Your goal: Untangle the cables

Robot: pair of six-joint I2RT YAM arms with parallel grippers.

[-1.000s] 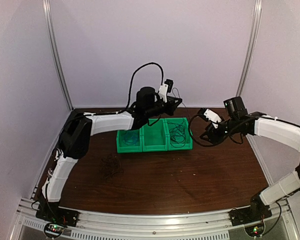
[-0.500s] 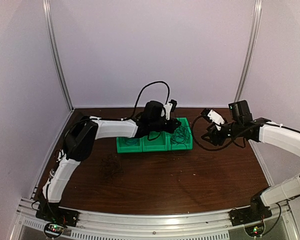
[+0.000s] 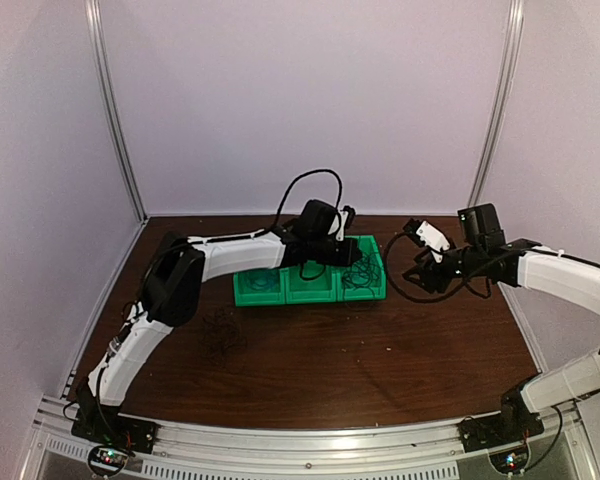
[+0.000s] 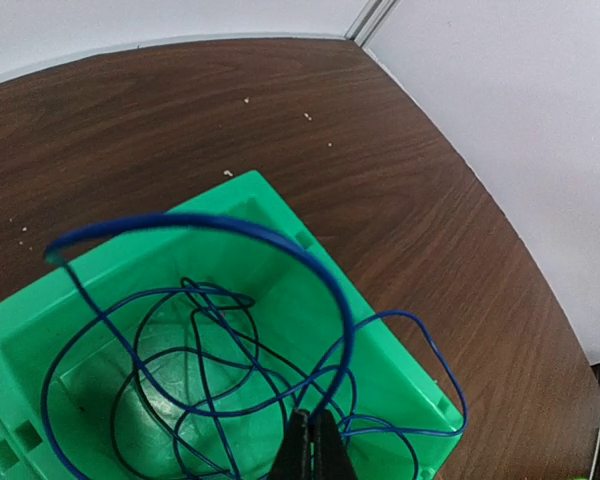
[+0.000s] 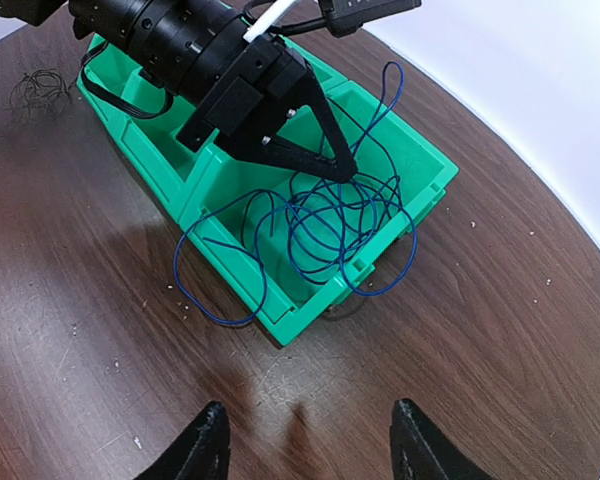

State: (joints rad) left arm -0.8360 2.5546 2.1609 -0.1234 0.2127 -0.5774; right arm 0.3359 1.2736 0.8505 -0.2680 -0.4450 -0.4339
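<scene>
My left pincer (image 4: 311, 442) pinches the blue cable (image 4: 210, 222), right pincer (image 5: 310, 440) is spread. Looks light and springy, I'd grab single loops

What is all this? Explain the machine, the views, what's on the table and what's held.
Two robot arms are bolted to the near edge of a brown table. The wide picture looks down from above and behind them; the other two come from cameras on each wrist. On the table sit a green bin with three compartments and, nearer, a small black tangle of wire. The left claw is shut on a thin blue cable coiled in the bin's end compartment. The right claw hangs open, holding nothing.
</scene>
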